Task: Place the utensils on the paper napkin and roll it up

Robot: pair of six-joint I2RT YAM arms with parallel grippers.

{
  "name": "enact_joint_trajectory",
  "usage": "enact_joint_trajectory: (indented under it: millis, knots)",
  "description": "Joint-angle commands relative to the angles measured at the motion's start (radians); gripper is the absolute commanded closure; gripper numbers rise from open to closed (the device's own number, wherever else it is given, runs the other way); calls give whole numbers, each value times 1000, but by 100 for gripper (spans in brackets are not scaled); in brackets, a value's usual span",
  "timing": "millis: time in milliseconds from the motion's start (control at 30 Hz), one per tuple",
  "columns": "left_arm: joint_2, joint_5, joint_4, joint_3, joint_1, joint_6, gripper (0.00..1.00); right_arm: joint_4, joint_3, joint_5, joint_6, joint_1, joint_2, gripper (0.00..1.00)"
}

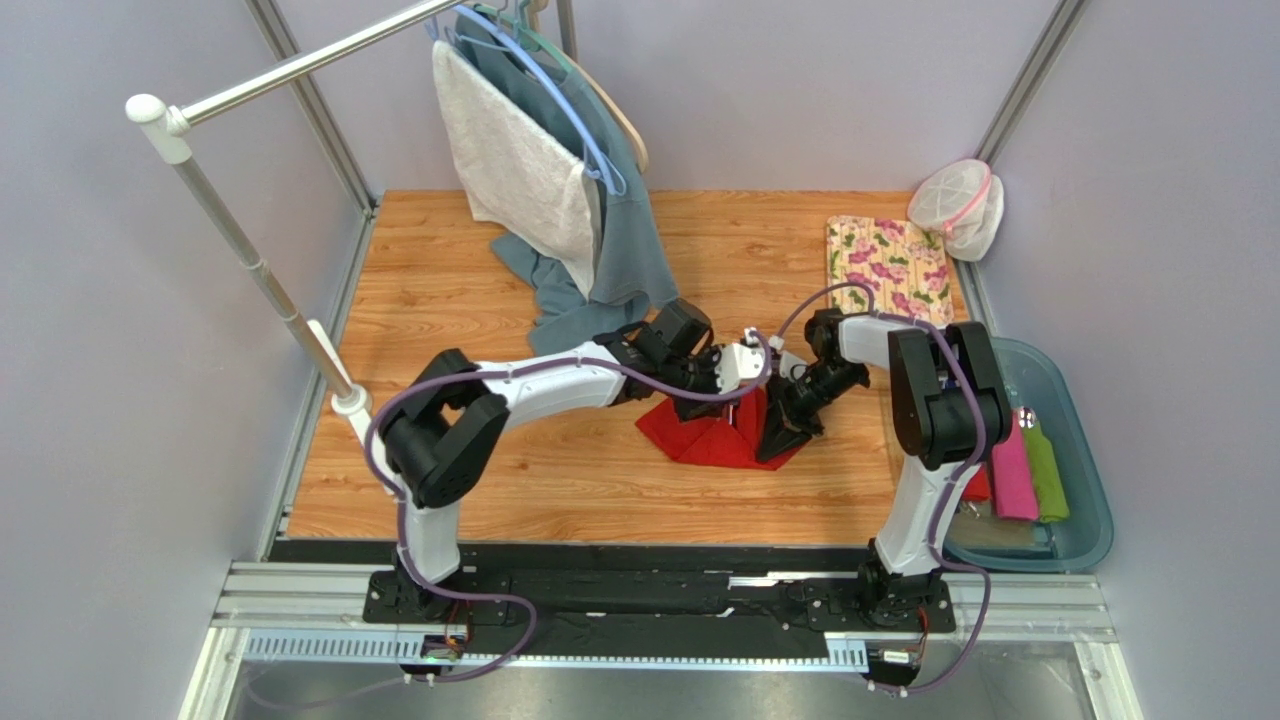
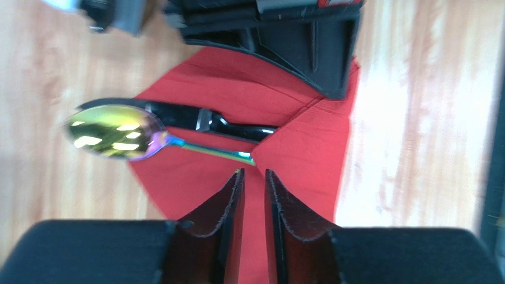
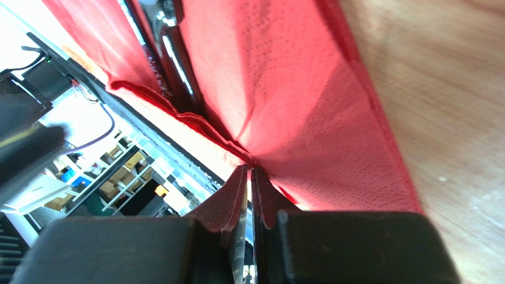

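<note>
1. Wood-grain table [image 1: 451, 300], bearing most of what follows.
2. White metal clothes rail [image 1: 301, 60] at the far left. A beige towel [image 1: 511, 150] and a grey-blue cloth [image 1: 631, 255] hang from it, and the cloth's end trails onto the table.
3. Teal plastic tub [image 1: 1085, 450] off the right edge. It holds a pink roll [image 1: 1013, 473] and a green roll [image 1: 1046, 477].
4. Floral yellow-pink cloth [image 1: 890, 263], flat at the far right corner.
5. Thin red paper napkin [image 2: 201, 77] at mid-table between the two arms. It is partly folded, with one flap raised off the wood.
6. Right gripper [image 3: 249, 170]: fingers pressed nearly together, pinching the napkin's folded edge and holding it up.
7. Left gripper [image 2: 253, 173]: fingers parted by a narrow gap above the napkin. Nothing shows between them.
8. Iridescent metal spoon [image 2: 112, 131]: bowl over bare wood, handle across the napkin, its end at the flap's edge just ahead of the left fingertips.
9. Glossy black utensil [image 2: 189, 115]: right beside the spoon, one end tucked under the flap. Its kind cannot be told.
</note>
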Motion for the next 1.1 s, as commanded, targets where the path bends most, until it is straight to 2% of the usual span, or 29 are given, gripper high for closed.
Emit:
enact_joint_trajectory:
  millis: [0,100,233,400,600,833,933,967,1067]
  knots:
    - [-158,84,-86,-27,12,-116,69,16,31,27,8,5,17,91]
    - [-178,79,-158,-50,12,-152,62,24,17,38,8,5,8,91]
    - [-183,86,-171,-101,14,-207,56,26,20,41,8,4,12,91]
    - [-131,86,-182,-76,15,-276,46,27,22,44,8,5,20,91]
    - [-66,78,-183,-36,17,-296,45,27,20,42,8,5,12,91]
    - [21,92,-178,33,19,-321,53,26,25,26,8,4,-5,90]
    - [50,90,-178,60,22,-333,64,24,28,10,8,4,-14,90]
    - [58,89,-178,63,26,-337,72,24,31,3,8,5,-18,89]
    - [81,67,-182,80,37,-348,85,19,33,-20,8,5,-40,89]
